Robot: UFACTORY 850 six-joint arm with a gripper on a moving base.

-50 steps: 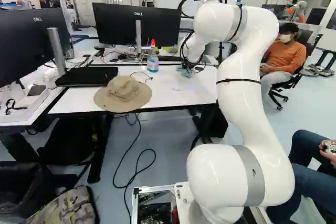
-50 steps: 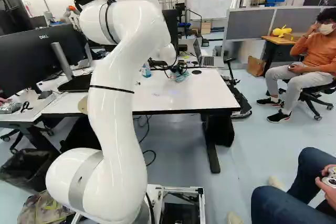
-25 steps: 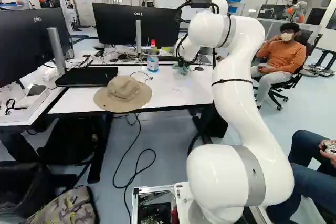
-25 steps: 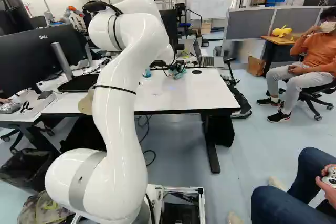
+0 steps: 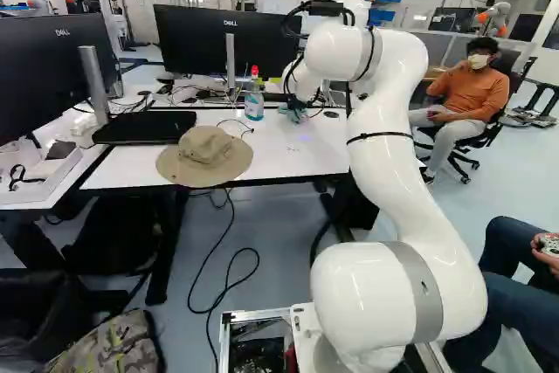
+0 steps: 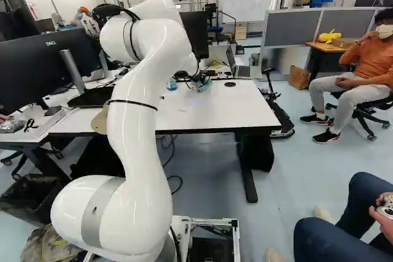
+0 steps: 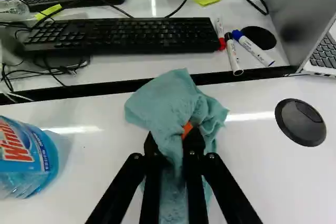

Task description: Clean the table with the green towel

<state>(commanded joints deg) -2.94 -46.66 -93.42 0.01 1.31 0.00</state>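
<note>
At the table's far side, in the left base view, my gripper [image 5: 297,105] is low over the white table [image 5: 297,150], right of the spray bottle [image 5: 254,100]. The wrist view shows the gripper [image 7: 177,136] shut on the bunched green towel [image 7: 167,98], with an orange pad [image 7: 187,129] partly visible. The towel spreads ahead of the fingertips and hangs under them on the tabletop. The blue bottle [image 7: 26,156] stands beside the gripper, apart from the towel.
A tan hat [image 5: 205,155] lies on the table's near edge, by a monitor's black stand base. Monitors [image 5: 223,39] stand behind. Ahead of the towel are a keyboard [image 7: 126,35], markers [image 7: 252,48] and a cable. A round black cover [image 7: 300,122] is set in the tabletop.
The arm has swung left in the left base view, bringing the gripper and the held towel across the table closer to the bottle. The base has stayed put.
</note>
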